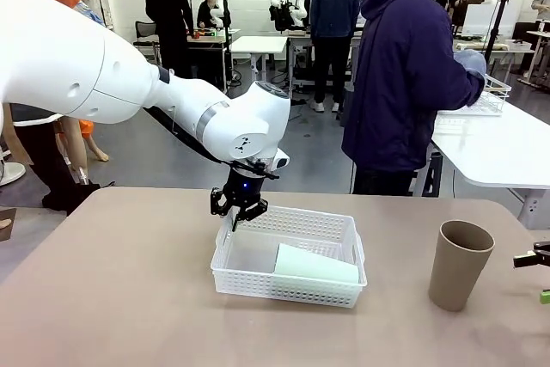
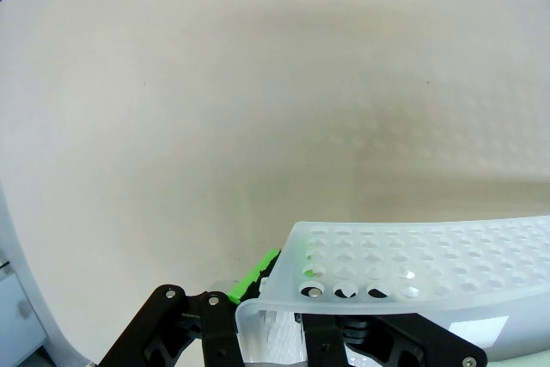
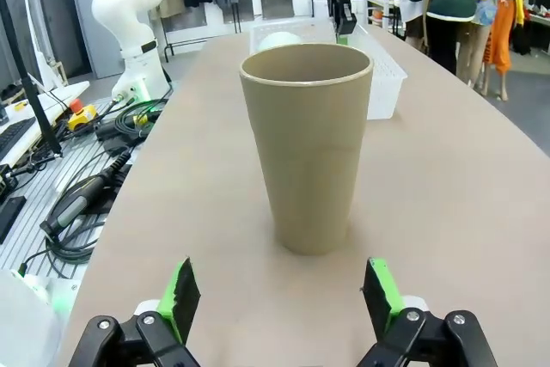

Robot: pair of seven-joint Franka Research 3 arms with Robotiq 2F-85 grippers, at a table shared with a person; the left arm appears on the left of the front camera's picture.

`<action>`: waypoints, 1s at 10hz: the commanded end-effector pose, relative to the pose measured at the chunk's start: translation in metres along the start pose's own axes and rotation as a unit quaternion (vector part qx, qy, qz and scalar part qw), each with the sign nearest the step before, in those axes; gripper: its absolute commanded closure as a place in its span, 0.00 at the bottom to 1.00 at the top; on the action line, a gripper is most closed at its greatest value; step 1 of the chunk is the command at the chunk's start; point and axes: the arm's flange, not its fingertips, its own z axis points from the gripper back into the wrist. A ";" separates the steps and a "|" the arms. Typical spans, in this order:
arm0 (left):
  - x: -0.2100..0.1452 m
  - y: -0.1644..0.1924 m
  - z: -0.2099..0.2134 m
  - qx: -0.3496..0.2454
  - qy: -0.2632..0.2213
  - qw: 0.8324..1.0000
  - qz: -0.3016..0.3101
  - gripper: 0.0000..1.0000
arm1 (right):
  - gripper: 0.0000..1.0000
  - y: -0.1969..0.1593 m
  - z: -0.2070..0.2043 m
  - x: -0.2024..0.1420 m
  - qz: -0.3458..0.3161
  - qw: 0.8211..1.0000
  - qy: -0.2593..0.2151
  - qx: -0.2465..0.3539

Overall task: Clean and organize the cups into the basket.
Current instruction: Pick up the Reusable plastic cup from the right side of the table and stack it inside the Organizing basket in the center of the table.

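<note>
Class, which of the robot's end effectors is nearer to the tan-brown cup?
Right. The right end effector is open just short of the tan-brown cup, fingers aimed at it. The left end effector is farther off, shut on the basket at its left rim.

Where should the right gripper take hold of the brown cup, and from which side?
Likely mid-wall of the brown cup, coming in level from the side facing the right gripper: it stands upright, round, handleless, narrower than the open jaws.
</note>
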 end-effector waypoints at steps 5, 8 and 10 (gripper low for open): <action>-0.001 0.002 -0.001 0.006 -0.003 1.000 -0.002 1.00 | 0.00 -0.012 -0.070 -0.008 -0.009 0.998 0.049 0.042; -0.001 0.002 -0.001 0.006 -0.003 1.000 -0.002 1.00 | 0.00 -0.021 -0.087 -0.007 -0.006 0.999 0.038 0.038; -0.001 0.002 -0.001 0.006 -0.003 1.000 -0.002 1.00 | 0.00 -0.025 -0.097 -0.006 -0.003 0.999 0.016 0.045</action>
